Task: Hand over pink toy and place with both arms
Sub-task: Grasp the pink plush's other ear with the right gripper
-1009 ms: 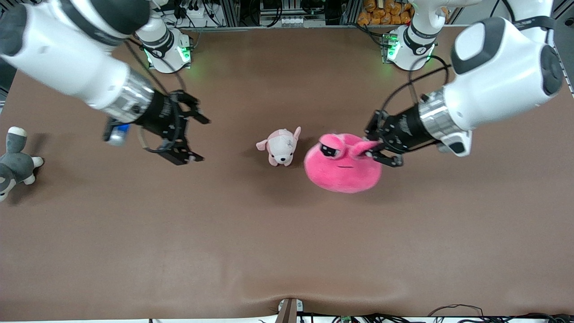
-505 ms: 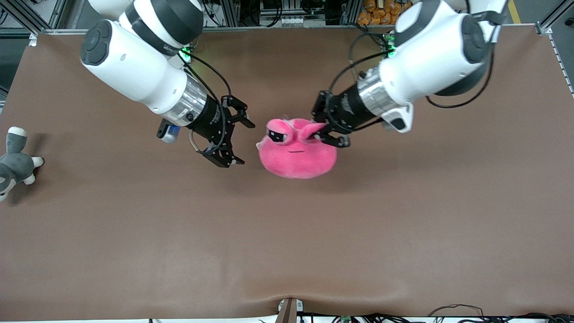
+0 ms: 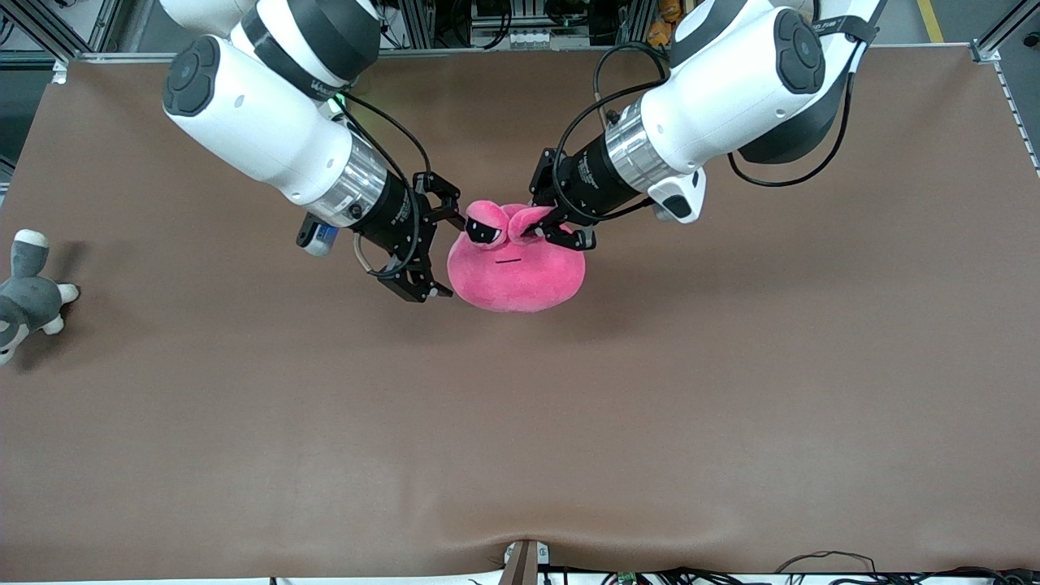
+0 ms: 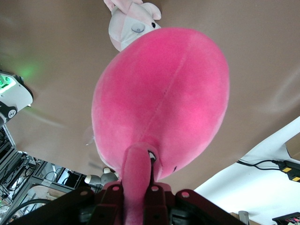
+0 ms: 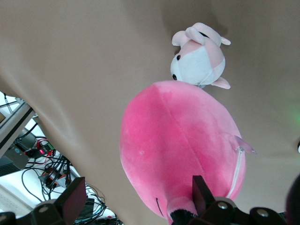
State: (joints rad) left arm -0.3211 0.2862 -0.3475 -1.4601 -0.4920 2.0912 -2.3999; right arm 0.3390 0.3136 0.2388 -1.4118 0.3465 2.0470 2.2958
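The pink toy (image 3: 520, 272) hangs in the air over the middle of the table. My left gripper (image 3: 557, 231) is shut on one of its bulging eye stalks; the left wrist view shows the stalk pinched between the fingers (image 4: 137, 187) and the round body (image 4: 161, 98) hanging below. My right gripper (image 3: 448, 253) is open at the toy's end toward the right arm, its fingers straddling the side by the black eye. In the right wrist view the toy (image 5: 180, 140) fills only part of the gap of that gripper (image 5: 138, 199), close to one finger.
The small pale pink-and-white puppy plush (image 5: 199, 58) lies on the brown table (image 3: 520, 447) under the toy, also in the left wrist view (image 4: 131, 23); the front view hides it. A grey-and-white plush animal (image 3: 24, 288) lies at the right arm's end.
My left arm carried the pink toy toward the right arm's end, over the puppy plush. My right arm came in, and its open fingers now straddle the toy's side.
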